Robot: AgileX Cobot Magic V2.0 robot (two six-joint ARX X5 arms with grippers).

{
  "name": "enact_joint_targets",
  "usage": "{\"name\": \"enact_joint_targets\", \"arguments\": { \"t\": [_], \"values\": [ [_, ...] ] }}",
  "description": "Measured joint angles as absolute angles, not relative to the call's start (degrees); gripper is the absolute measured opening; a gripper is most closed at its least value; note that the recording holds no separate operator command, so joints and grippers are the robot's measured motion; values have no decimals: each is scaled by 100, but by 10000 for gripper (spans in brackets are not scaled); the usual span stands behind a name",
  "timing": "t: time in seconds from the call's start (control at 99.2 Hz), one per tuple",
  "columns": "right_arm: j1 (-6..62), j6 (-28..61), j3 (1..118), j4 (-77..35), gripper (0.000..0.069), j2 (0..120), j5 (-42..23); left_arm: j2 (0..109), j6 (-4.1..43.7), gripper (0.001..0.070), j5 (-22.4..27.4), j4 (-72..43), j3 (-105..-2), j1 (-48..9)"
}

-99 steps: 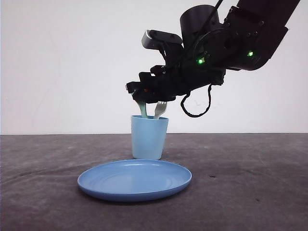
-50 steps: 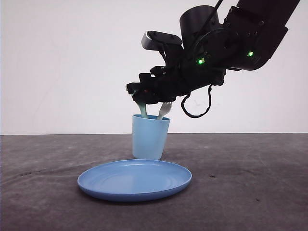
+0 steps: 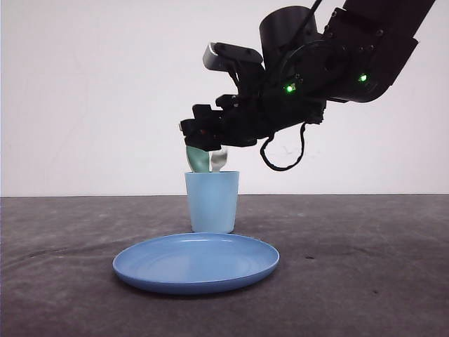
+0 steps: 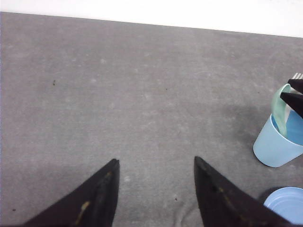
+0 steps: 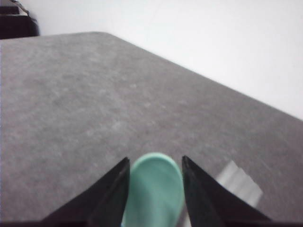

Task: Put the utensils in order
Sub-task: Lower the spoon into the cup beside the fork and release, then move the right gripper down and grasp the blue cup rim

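The light blue plastic cup [image 3: 212, 201] has shifted slightly leftward along the grey worktop [image 3: 365, 267] in the past half second, and the pale mint-green plastic spoon [image 3: 198, 159] and small white plastic fork [image 3: 219, 160] now stand closer together in it. The right gripper [image 3: 200, 140] has its jaws clenched on the spoon's bowl, so the move looks to have nudged the cup; both utensils seem almost stowed. The right wrist view shows the spoon [image 5: 154, 191] between the fingers. The left wrist view shows the left gripper [image 4: 156, 189], jaws shut, hovering over bare worktop well apart from the cup [image 4: 274, 146]. The round blue plastic plate [image 3: 196, 262] lies near the front edge.
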State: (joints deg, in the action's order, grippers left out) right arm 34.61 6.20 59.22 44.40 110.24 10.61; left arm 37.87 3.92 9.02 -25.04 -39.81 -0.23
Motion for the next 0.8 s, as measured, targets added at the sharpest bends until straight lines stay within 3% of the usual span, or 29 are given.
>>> {"name": "enact_joint_targets", "arguments": {
  "t": [0.353,0.796],
  "values": [
    [3489,602,5922,3710,216,10092,1105,3787,392,298,899,-2502,-3981,-23],
    [3199,311,5937,-244,235,8071,1037,3787,390,298,902,-2499,-3981,-23]
  ]
}}
